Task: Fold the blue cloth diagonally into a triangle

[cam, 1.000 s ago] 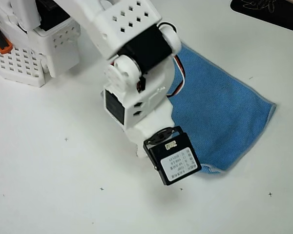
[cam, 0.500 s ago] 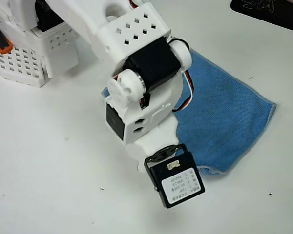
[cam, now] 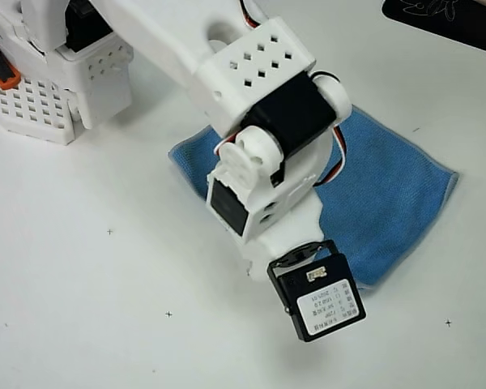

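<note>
The blue cloth (cam: 397,190) lies flat on the white table, right of centre, with a pale stitched edge along its right and lower sides. One corner (cam: 186,154) of it pokes out to the left of the arm. My white arm reaches over the cloth's middle and hides much of it. The gripper's black camera hangs over the cloth's lower edge. The fingers are part open, with a white tip showing below the wrist over bare table, so they do not hold the cloth.
The arm's white perforated base (cam: 40,105) with an orange part (cam: 0,69) stands at the top left. A black object (cam: 445,16) lies at the top right edge. Bare white table with small cross marks spreads across the left and the bottom.
The arm has swung to the right and slightly down over the cloth, uncovering the cloth's left corner. The cloth's right corner and lower edge have stayed in place.
</note>
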### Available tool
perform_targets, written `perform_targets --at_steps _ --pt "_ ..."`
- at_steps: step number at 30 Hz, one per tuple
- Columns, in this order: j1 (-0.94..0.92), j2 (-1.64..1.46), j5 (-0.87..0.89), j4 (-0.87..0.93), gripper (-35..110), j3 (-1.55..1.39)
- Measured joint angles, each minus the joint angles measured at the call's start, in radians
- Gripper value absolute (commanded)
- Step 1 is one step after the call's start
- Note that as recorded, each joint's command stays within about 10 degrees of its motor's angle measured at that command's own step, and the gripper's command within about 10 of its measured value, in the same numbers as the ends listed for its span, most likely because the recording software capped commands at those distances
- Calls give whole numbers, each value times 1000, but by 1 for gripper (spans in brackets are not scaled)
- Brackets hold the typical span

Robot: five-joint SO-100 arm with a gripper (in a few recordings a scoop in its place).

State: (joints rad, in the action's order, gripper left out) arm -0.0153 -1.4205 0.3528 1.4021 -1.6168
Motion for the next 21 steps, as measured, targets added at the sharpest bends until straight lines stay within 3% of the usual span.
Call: perform_targets --at_steps 21 --pt "57 272 78 126 30 359"
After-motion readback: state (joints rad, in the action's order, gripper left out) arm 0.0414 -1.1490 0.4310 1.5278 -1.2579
